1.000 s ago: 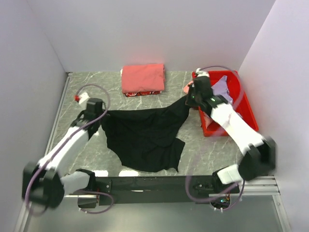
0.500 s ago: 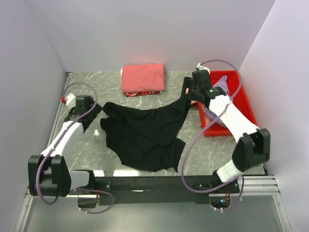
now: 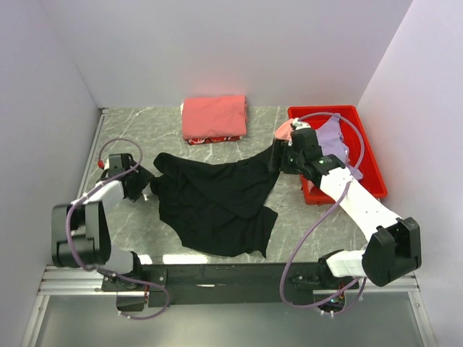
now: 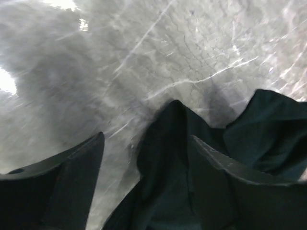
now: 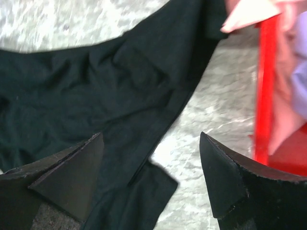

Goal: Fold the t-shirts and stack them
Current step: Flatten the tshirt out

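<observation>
While black t-shirt (image 3: 217,202) lies crumpled, bare table (image 3: 134,137) beside it, left gripper (image 4: 146,139) gapes astride its edge; right gripper (image 5: 149,136) wide open, empty.

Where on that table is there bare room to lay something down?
Bare marble lies at the back left, between the left wall and the folded coral-red shirt, and at the near right, in front of the red bin. The black shirt fills the middle.
</observation>
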You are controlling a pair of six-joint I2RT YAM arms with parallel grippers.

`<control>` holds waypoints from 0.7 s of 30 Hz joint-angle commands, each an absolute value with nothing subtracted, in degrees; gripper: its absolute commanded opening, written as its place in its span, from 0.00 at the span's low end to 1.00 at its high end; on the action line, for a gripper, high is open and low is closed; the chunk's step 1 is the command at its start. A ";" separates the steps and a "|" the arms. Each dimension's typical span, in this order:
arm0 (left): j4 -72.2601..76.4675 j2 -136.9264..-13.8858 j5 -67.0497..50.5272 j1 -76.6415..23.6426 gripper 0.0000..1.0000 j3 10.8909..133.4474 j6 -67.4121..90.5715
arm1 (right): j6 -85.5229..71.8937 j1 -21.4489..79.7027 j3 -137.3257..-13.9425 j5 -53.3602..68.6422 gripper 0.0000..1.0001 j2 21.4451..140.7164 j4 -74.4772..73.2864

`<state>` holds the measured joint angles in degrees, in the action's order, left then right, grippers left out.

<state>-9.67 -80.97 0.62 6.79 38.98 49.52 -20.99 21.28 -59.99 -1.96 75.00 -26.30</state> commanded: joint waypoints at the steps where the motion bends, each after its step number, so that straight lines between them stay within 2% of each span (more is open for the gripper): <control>1: -5.54 -84.63 -4.48 6.94 0.74 42.89 48.60 | -20.66 23.37 -59.33 -0.18 0.87 72.86 -24.52; 4: -4.05 -88.06 -6.14 6.94 0.65 43.68 48.52 | -20.30 24.60 -58.63 -0.44 0.87 73.21 -24.87; 8: -2.11 -91.04 -7.99 6.94 0.62 43.59 48.78 | -20.48 24.96 -58.10 -0.53 0.87 73.30 -25.22; 16: 1.93 -94.22 -14.41 5.98 0.48 43.33 46.58 | -20.21 25.31 -56.87 -0.09 0.87 75.49 -23.82; 17: 2.46 -94.31 -14.59 5.80 0.44 43.16 46.32 | -19.78 25.57 -56.78 1.48 0.87 75.76 -23.56; 20: 2.29 -93.87 -14.50 5.45 0.01 42.54 46.23 | -16.54 29.78 -57.39 0.45 0.87 77.25 -23.90; 21: 1.76 -93.69 -13.89 5.54 0.01 42.63 45.97 | -15.57 31.71 -57.83 0.09 0.87 77.78 -24.52</control>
<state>1.61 -93.91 -12.62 5.89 42.98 47.66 -19.35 27.42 -57.58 0.05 76.60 -25.65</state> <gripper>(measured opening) 0.045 0.867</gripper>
